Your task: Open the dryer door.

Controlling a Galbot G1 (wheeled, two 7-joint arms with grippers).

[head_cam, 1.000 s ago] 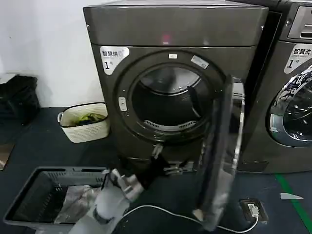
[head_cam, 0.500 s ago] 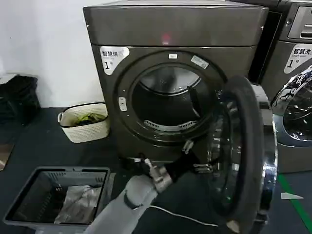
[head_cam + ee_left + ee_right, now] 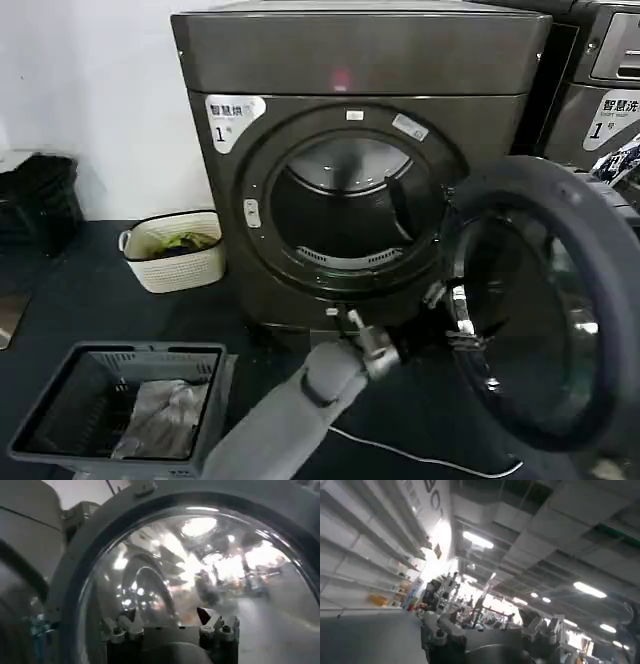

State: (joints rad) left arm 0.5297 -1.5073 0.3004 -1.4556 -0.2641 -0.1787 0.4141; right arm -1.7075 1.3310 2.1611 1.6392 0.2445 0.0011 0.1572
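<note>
1. I read a white sticker [image 3: 234, 120] on the dryer [image 3: 350, 150]: Chinese characters and "1".
2. The dryer door [image 3: 545, 300] stands swung wide at the machine's right, dark grey inner side toward me.
3. My left gripper [image 3: 455, 320] sits against the door's inner rim; I cannot tell its grip.
4. My right gripper [image 3: 490, 630] points at a ceiling, its fingers apart and holding nothing.
5. The second machine's sticker [image 3: 612, 118] also reads "1".

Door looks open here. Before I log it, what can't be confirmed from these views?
- Left gripper, head view: it sits at the dryer door; contact with the inner side is not resolvable.
- Door's right rim, head view: cut off by the edge.
- Right gripper, right wrist view: points at ceiling; its place is unknown.
- Dryer drum depth, head view: dark.
</note>
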